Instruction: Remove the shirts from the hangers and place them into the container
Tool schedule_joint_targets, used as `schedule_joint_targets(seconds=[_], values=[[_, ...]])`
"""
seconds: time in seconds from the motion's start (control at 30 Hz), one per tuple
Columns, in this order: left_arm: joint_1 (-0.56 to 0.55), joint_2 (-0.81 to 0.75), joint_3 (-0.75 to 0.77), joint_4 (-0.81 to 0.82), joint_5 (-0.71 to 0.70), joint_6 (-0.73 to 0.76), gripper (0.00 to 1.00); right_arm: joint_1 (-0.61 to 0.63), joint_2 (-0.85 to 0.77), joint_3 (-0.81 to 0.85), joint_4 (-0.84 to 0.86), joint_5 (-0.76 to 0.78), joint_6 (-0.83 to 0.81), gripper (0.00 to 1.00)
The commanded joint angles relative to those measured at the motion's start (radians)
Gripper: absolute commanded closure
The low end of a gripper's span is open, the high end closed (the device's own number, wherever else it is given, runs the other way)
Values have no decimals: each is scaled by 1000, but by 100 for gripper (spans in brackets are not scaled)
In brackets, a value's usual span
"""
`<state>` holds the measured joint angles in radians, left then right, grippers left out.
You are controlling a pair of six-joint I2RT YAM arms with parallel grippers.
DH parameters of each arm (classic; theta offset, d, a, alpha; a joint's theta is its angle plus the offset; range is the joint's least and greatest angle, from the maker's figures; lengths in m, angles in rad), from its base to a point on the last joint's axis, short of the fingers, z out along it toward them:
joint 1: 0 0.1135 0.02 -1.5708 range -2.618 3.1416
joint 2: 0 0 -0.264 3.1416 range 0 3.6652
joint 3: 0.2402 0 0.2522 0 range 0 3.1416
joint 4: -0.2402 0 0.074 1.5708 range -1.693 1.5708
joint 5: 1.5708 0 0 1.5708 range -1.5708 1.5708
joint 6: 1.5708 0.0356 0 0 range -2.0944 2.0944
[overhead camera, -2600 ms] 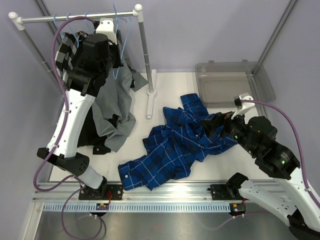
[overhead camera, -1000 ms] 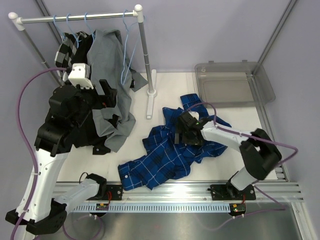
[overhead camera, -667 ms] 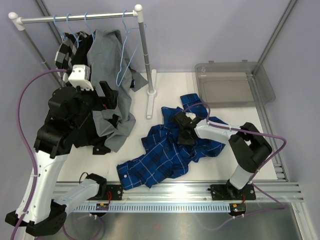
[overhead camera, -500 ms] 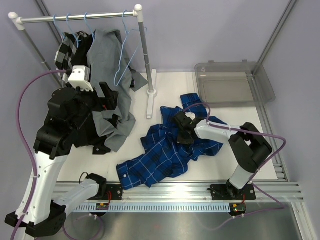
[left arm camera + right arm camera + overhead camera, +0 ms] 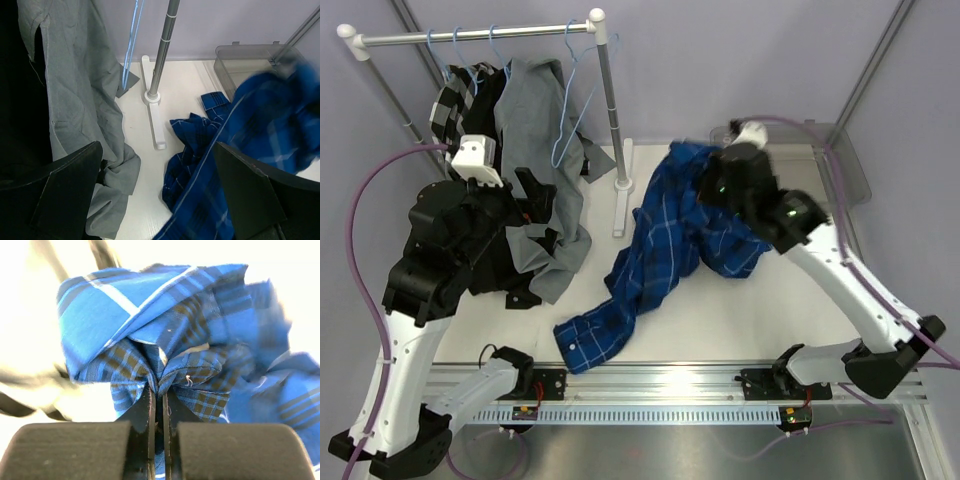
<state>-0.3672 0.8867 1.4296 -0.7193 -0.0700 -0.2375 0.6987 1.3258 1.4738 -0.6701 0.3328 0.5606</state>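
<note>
The top view is lit brightly and evenly, with only soft shadows cast on the white table (image 5: 790,310). In the left wrist view the blue plaid shirt (image 5: 272,120) is smeared by motion blur. In the right wrist view the background is overexposed — washed to white — and the shirt's right edge is blurred.

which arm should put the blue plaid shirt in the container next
Right. The right gripper is shut on the blue plaid shirt, holding it up close to the container. The left gripper is open and sits over by the grey shirt.
</note>
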Motion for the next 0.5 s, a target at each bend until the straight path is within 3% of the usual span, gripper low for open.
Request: schedule_joint_targets(seconds=[0.0,0.13,0.37,0.47], values=[[4,-14,17,20,35,-16,1,-103,-22,256,-92,104,-132,100],[4,-19,17,20,42,-23,1,-238,55,537,-88,94,-258,100],[4,-11,18,21,64,-46,1,-421,341,1138,-53,54,-372,100],[4,-8,14,20,64,-52,1,-530,372,1165,55,-15,-340,100]])
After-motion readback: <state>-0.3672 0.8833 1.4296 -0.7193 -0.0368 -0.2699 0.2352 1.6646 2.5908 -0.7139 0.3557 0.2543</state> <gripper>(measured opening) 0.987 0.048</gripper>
